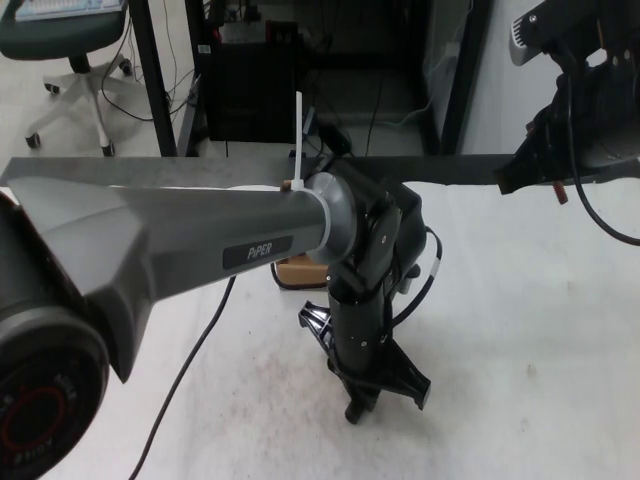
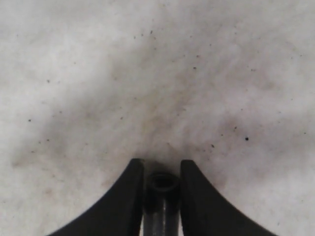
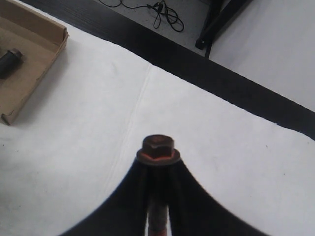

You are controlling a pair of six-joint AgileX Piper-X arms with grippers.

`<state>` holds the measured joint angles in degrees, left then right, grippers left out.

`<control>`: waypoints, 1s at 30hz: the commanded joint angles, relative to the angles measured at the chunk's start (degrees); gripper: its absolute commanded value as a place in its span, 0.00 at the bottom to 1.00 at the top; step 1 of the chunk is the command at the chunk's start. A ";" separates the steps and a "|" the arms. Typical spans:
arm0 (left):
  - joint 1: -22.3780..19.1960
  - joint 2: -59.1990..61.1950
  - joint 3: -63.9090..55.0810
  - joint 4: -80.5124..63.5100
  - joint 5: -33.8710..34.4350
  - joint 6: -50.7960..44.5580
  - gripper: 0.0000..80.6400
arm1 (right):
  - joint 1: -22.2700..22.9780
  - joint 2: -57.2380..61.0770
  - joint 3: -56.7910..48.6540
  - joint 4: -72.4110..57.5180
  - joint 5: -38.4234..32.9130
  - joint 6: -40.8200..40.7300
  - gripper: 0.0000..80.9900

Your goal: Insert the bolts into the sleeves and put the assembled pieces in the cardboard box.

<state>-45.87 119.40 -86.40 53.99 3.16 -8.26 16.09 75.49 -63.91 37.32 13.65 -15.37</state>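
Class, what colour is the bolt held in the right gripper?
Rusty reddish-brown bolt, clearest in the right wrist view.

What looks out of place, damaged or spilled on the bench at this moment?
Nothing stands out. The left gripper grips the sleeve squarely, the right gripper the bolt. Only faint brownish stains mark the white bench cover.

Place: a robotics lab or test room.
Bench: a white-covered work surface [image 1: 520, 340], stained and speckled, with a dark strip along its far edge.
Machines: a grey metal robot arm [image 1: 170, 240] reaching over the bench; a second, black robot arm [image 1: 570, 110] at the far side.
Room behind: a dark swivel office chair on castors [image 1: 70, 50], black metal frame legs [image 1: 150, 80], and loose black cables [image 3: 160, 9] on a pale floor.
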 commanded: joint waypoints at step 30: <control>0.21 -0.38 -2.13 8.09 2.92 0.58 0.56 | -0.19 -0.80 -0.47 0.16 -0.70 0.33 0.02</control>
<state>-45.73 119.40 -88.23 61.57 6.97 -8.09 16.09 75.49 -63.91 37.80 13.39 -15.37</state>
